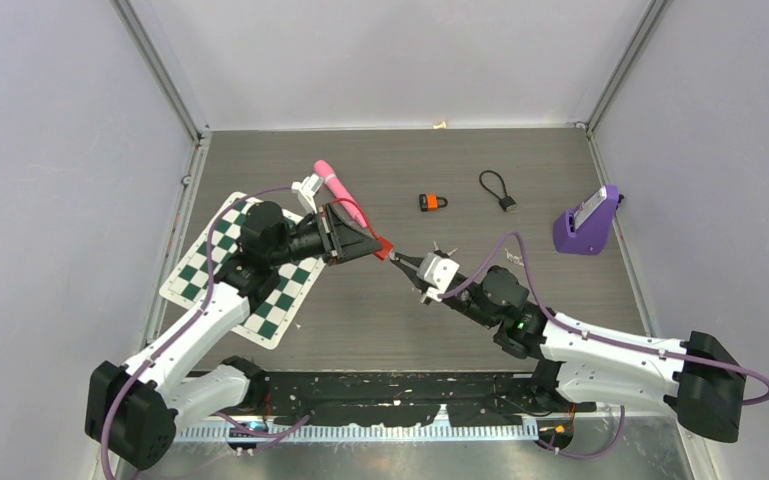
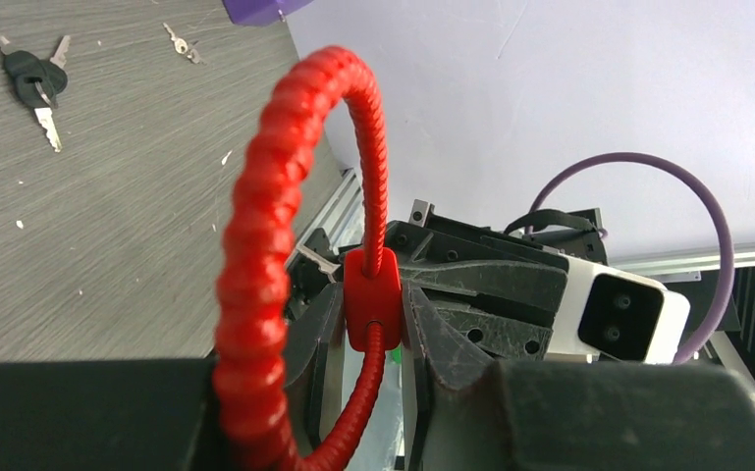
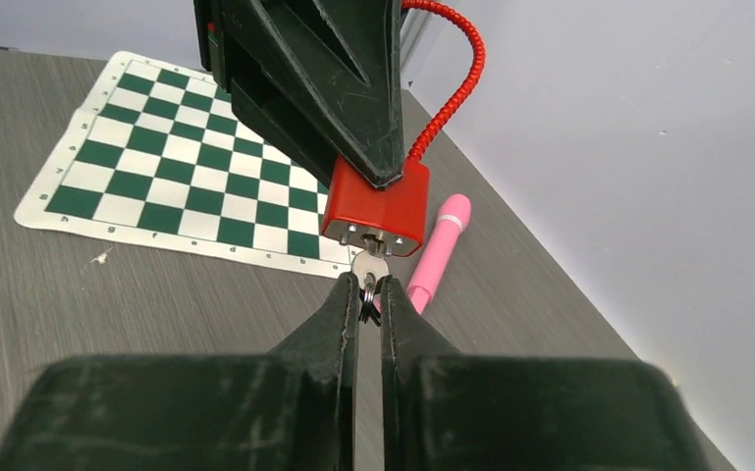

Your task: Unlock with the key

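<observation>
The step in hand is turning the key. In the middle of the top view, the left hand (image 1: 375, 244) is clamped on the red padlock (image 1: 385, 246). It holds the lock above the table (image 1: 360, 310) with the keyhole face pointing toward the lower right. In the right wrist view the lock sits at frame centre, and its coiled red cable shackle (image 3: 452, 88) arches to the upper right. The right hand (image 3: 369, 287) has its fingers pressed together on the bow of the key (image 3: 370, 265), whose blade sits in the keyhole. How deep the blade goes I cannot tell. Next, I judge, the right wrist must roll about the key's own axis while the left hand holds the body firm.
</observation>
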Controlling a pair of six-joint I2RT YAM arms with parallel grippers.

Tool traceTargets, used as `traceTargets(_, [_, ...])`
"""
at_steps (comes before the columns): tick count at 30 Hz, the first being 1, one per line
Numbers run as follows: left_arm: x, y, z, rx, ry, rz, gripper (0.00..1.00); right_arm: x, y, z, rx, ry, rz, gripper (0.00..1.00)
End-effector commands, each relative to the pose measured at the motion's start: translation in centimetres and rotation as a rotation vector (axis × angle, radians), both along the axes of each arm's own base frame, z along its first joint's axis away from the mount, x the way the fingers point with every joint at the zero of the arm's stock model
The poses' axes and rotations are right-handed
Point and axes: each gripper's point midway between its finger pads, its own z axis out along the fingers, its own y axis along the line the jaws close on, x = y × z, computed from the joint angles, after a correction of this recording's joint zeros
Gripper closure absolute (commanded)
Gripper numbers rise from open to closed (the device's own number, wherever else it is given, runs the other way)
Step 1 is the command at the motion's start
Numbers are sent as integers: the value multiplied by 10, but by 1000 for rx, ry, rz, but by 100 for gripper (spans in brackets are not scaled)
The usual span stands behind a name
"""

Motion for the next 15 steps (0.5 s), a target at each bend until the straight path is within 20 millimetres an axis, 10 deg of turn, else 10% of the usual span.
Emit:
traceTargets(1, [-13, -7, 6, 13, -66, -53, 100, -8, 11, 40, 65, -69, 25, 95])
traceTargets(15, [-13, -13, -37, 180, 203, -48, 100, 5, 27, 11, -465, -644, -255, 95])
